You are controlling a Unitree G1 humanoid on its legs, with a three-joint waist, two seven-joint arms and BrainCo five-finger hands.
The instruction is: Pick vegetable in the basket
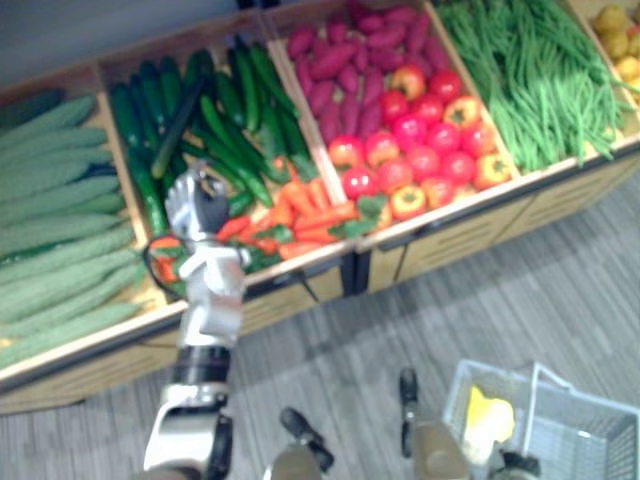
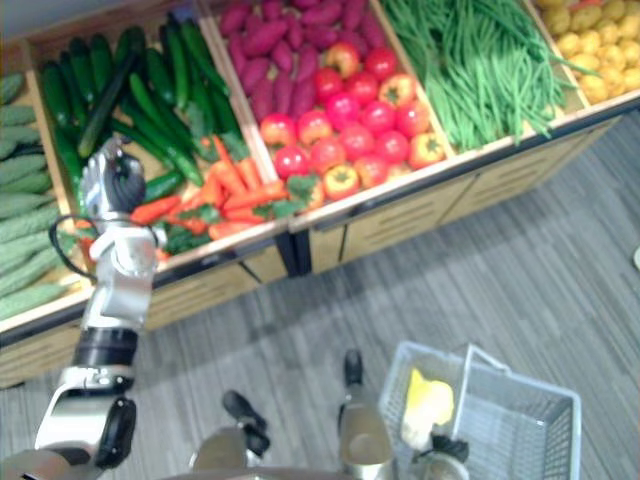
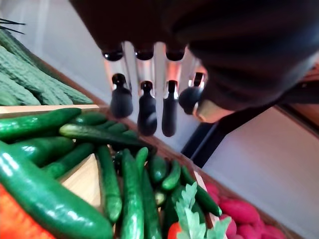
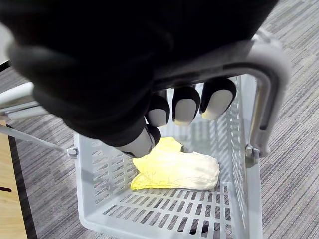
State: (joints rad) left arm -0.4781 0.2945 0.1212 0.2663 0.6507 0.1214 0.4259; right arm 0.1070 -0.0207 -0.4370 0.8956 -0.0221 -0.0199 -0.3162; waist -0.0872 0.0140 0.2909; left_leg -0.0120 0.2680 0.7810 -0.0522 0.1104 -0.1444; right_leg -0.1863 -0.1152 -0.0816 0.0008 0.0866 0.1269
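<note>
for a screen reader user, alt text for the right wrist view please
The robot's right hand curls round the grey handle of a white plastic basket. A pale yellow vegetable lies on the basket's bottom, with grey striped floor around.

White plastic mesh basket [image 1: 585, 432]: cut off by the near edge in the left eye view. Its grey handle [image 4: 269, 69] is partly hidden under the right hand [image 4: 99, 64]; fingers [image 4: 185, 109] wrap it.
Pale yellow lumpy item [image 4: 174, 169] inside: kind cannot be told.
Bumpy green gourds [image 1: 60, 200]: cut by the left edge.
Orange carrots [image 1: 310, 215]: partly covered by the left hand [image 1: 195, 205].
</note>
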